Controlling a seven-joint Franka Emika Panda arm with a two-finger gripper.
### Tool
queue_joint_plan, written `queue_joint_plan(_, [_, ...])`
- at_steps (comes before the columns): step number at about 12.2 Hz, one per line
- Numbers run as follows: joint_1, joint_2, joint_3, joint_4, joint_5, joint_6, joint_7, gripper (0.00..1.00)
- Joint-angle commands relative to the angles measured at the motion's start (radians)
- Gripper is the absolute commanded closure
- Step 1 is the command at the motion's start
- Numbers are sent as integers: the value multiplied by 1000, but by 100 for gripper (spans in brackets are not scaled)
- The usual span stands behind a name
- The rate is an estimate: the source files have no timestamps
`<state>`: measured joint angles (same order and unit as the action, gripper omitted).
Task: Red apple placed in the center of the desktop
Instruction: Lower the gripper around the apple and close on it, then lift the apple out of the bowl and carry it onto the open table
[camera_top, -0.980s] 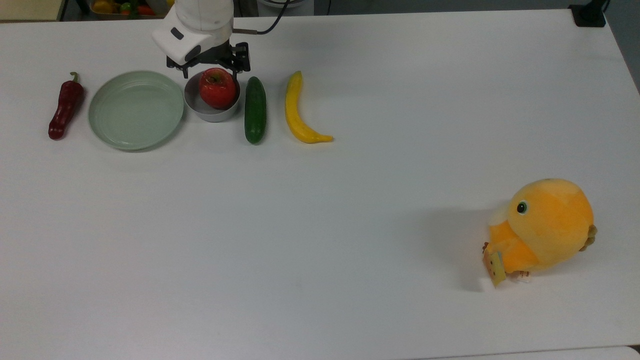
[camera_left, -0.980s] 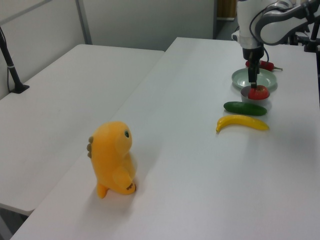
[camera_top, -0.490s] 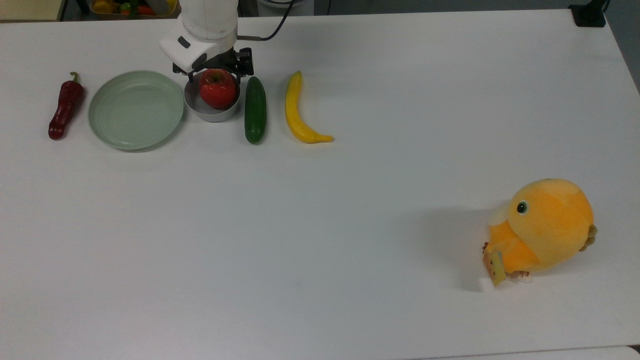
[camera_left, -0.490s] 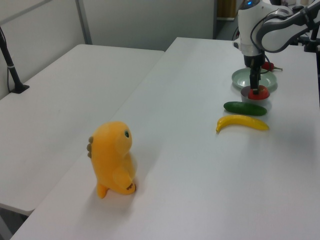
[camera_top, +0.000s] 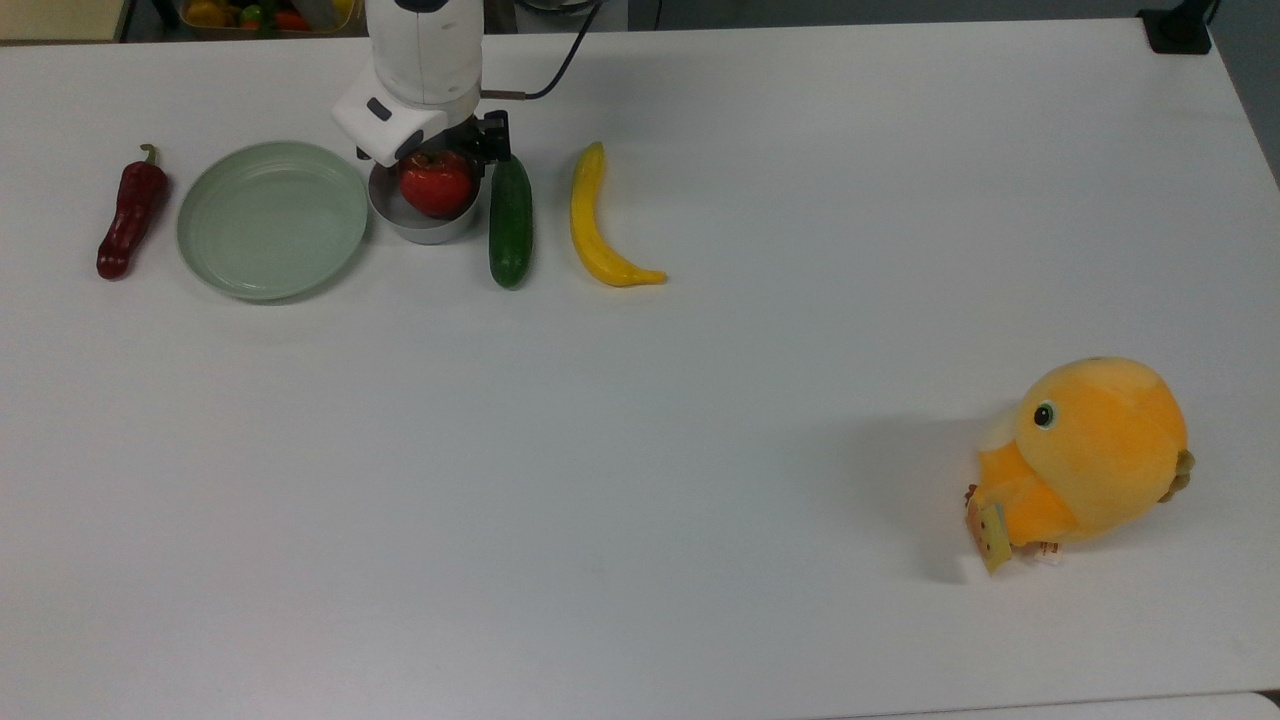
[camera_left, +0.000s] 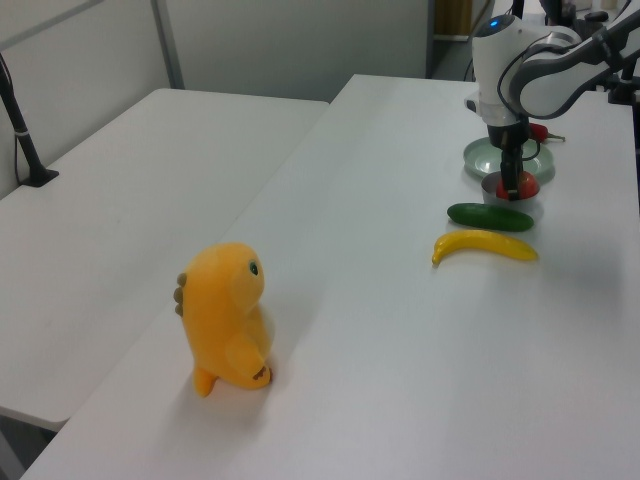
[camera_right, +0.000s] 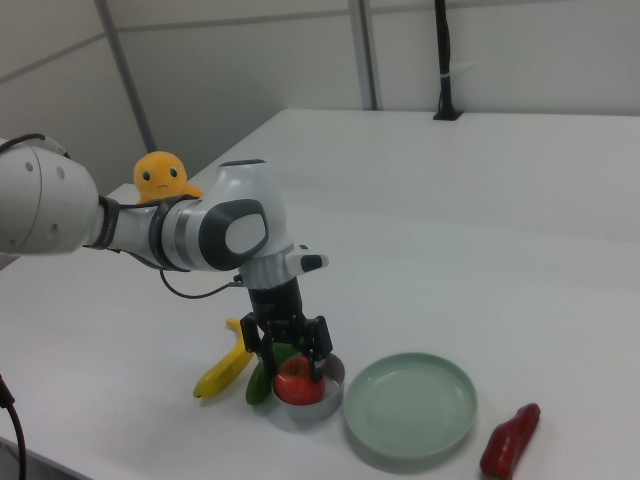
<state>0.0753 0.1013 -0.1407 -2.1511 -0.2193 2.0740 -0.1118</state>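
Apple (camera_top: 437, 186): one, in the bowl (camera_top: 420, 228), table's (camera_top: 640, 420) far edge in the top view.
Claw (camera_right: 293, 357): fingers spread around the apple, not visibly clamped.
Others: one each, plate (camera_top: 272, 220), chili (camera_top: 130, 212), cucumber (camera_top: 510, 222), banana (camera_top: 595, 222), plush toy (camera_top: 1085, 463).

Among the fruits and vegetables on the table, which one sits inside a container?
The red apple: it sits in the small grey bowl, under the gripper. The chili pepper, cucumber and banana lie directly on the desktop.
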Motion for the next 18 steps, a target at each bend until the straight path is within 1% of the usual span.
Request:
queue_joint_plan(1, [8,-11,-4,-18,-28,32,-51,62])
queue_joint_plan(2, [8,-11,-4,-18,-28,32,-52,65])
queue_joint_plan(7, [6,-26,-4,-10,-25,32,-51,65])
queue_joint_plan(12, [9,-58,-2,39,-17,20,-48,65])
queue_joint_plan(14, [12,-68,-2,85,-9,18,-42,65])
queue_joint_plan(15, [12,-68,-2,109,7,18,-40,65])
queue_joint_plan(16, [12,-65,-2,129,41,21,-39,65])
queue_joint_plan(17, [11,-49,-2,152,69,31,-35,65])
queue_joint_plan(18, [9,1,-2,209,84,31,-29,65])
